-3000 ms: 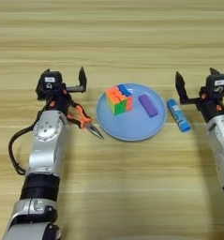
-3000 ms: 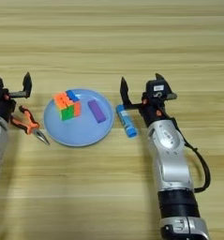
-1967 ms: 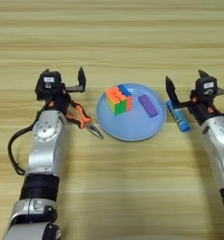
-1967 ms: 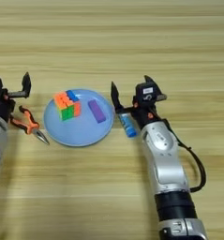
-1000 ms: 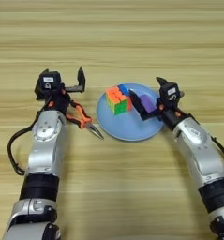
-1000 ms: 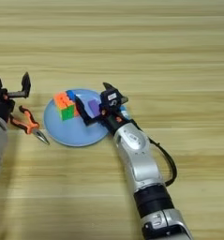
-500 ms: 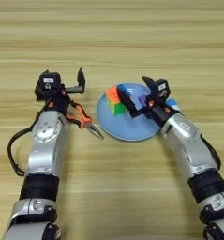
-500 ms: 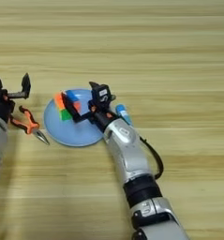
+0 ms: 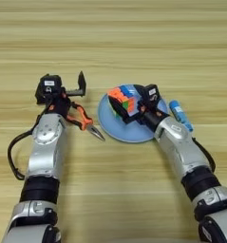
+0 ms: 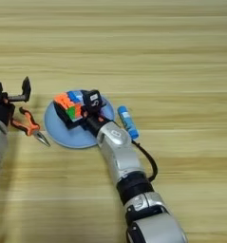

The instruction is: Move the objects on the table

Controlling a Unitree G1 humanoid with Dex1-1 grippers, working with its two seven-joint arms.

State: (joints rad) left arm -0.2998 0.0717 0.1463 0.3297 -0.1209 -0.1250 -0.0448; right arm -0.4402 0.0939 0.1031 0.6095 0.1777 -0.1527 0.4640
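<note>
Right claw [image 9: 129,110] is open at the puzzle cube [image 9: 123,98] on the plate [image 9: 112,130]; left claw [image 9: 62,90] idles open over the pliers [image 9: 81,121], unmoved.

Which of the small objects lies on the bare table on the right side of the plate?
The blue glue stick. It lies on the wood just right of the light-blue plate, while the pliers lie to its left and the puzzle cube sits on it.

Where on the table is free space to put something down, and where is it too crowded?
Free: the table beyond the plate, and the near strip between both arms. Crowded: the middle row, where pliers, plate, puzzle cube with the right gripper at it, and glue stick sit close together.
</note>
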